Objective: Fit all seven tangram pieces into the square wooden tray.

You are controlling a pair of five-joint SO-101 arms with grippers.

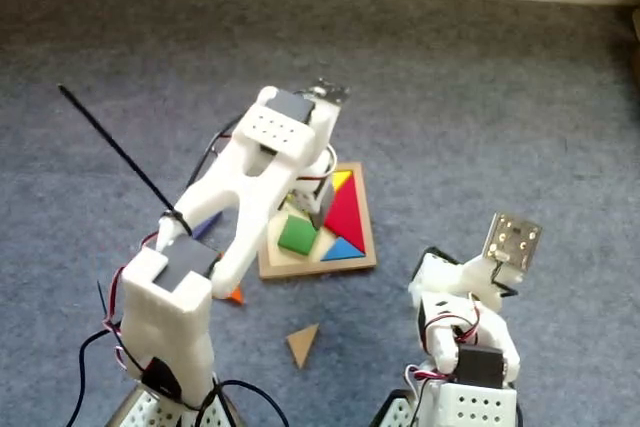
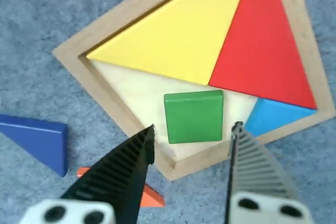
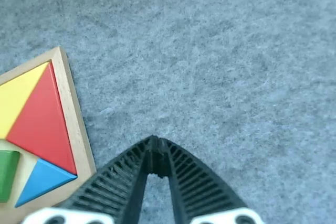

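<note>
Nearest the arm bases, the right arm [image 1: 465, 317] sits folded low. The right gripper [image 3: 156, 157] has its fingers pressed together with nothing between them, hanging over bare grey tabletop [image 3: 220, 51] off to one side of the tray.

Just ahead of the bases, a plain wood-coloured triangle [image 1: 303, 344] lies alone on the grey surface. A little farther on, an orange piece [image 1: 235, 295] peeks out beside the left arm [image 1: 250, 187], just off the tray's near corner.

Now the square wooden tray [image 1: 320, 267] itself: four pieces are in, three are out. The small light blue triangle [image 2: 273, 116] is tucked into one near corner. Next to it, the green square [image 2: 193, 116] lies flat on the bare tray floor, slightly apart from the blue and just beside the yellow's long edge. Beyond them the big red triangle [image 2: 262, 51] and the big yellow triangle [image 2: 178, 30] fill the far half, edge to edge.

The left gripper [image 2: 193, 129] is right above that green square, fingers spread wide, one on each side of it, pinching nothing. Whether the tips touch the tray, I cannot tell.

Outside the tray, a dark blue triangle [image 2: 37, 137] rests on the tabletop, near the orange piece and well apart from the wood-coloured triangle.
</note>
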